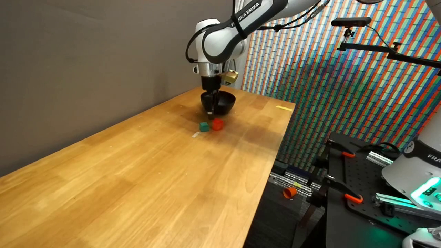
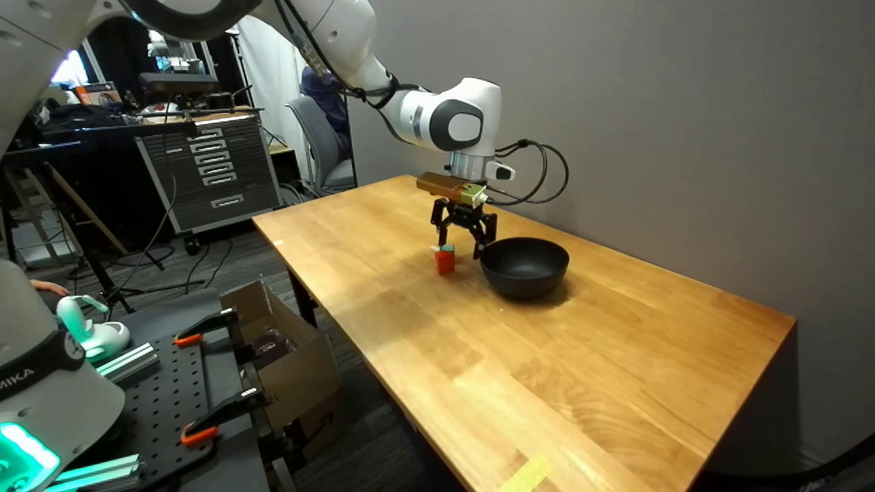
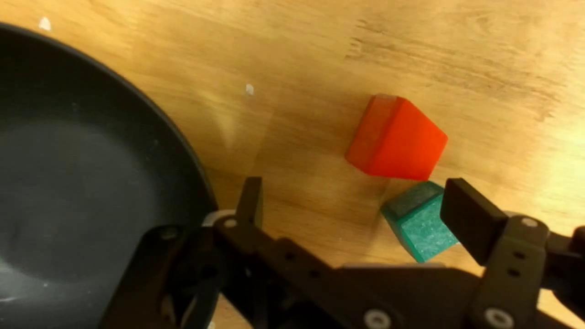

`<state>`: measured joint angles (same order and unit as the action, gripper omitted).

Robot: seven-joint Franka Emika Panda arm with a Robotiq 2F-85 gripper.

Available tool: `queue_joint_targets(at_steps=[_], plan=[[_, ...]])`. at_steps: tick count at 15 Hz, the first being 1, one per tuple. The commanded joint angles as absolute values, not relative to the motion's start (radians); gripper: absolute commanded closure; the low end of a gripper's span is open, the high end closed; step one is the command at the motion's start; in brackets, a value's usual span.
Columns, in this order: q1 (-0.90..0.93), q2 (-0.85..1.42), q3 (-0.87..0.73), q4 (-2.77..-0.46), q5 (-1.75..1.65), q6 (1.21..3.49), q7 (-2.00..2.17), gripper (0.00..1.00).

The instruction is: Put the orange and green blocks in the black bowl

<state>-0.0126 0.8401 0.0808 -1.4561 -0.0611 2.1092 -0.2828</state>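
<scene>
The red-orange block sits on the table beside the green block; their edges meet or nearly meet in the wrist view. In an exterior view the orange block and green block stand side by side; in an exterior view the orange block partly hides the green block. The black bowl is upright close by, with nothing seen inside in the wrist view. My gripper is open and empty above the table, one finger by the bowl's rim, the other overlapping the green block.
The wooden table runs along a grey wall behind the bowl. Tape pieces mark the table. The robot's base stands on a black mount across a gap. An orange cup lies down in that gap.
</scene>
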Motion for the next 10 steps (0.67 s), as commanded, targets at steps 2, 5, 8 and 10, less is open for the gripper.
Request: queue_joint_targets(at_steps=[2,5,8,10], plan=[[-0.009,0.949,0.088,-1.245,-0.032,1.962,-0.274,0.00],[0.005,0.957,0.076,-1.208,-0.044,1.929,-0.243,0.00],[0.018,0.924,0.070,-1.226,-0.051,1.927,-0.208,0.00],[0.028,0.898,0.067,-1.256,-0.052,1.940,-0.179,0.00]])
